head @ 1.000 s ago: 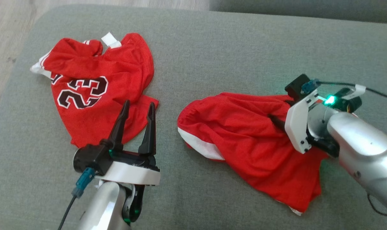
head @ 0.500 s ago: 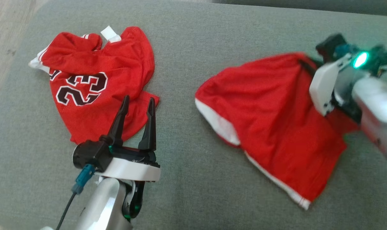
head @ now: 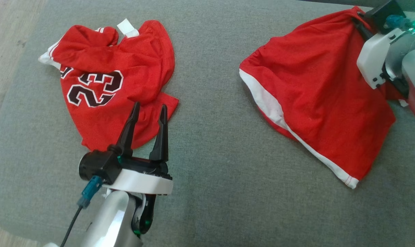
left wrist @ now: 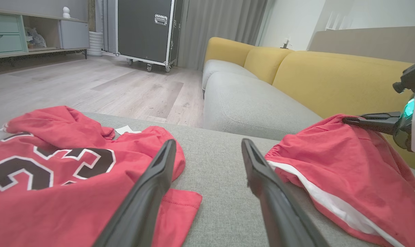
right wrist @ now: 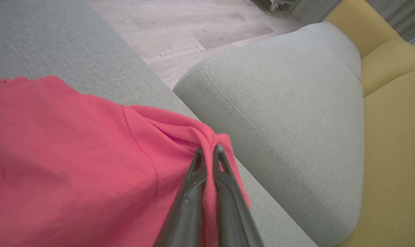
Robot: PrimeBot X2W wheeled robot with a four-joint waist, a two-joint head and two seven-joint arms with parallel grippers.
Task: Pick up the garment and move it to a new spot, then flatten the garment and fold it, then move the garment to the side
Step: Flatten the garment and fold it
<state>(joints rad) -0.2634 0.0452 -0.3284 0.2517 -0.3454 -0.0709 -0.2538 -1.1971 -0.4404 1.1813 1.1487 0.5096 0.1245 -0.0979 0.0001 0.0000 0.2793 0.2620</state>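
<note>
The garment (head: 317, 85) is a pair of red shorts with a white side stripe, hanging half-lifted over the right of the grey cushion (head: 211, 144). My right gripper (head: 357, 16) is shut on a bunched edge at its top right corner. The right wrist view shows the same pinch, my right gripper (right wrist: 207, 149) closed on red cloth (right wrist: 73, 154). My left gripper (head: 150, 106) stands open with nothing in it, its tips over the lower edge of a crumpled red jersey (head: 108, 85) marked 23. In the left wrist view the left gripper (left wrist: 208, 142) points between the jersey (left wrist: 49, 164) and the garment (left wrist: 348, 161).
Bare grey cushion lies between the two red pieces. A grey sofa seat (right wrist: 279, 103) with yellow backrests (left wrist: 331, 79) stands just past the cushion's far edge. Wooden floor (head: 5, 51) runs along the left side, with a black wheeled case (left wrist: 144, 31) further off.
My right gripper closed on the garment's edge and pulled it up and to the right, stretching the cloth out. The left arm stayed where it was.
</note>
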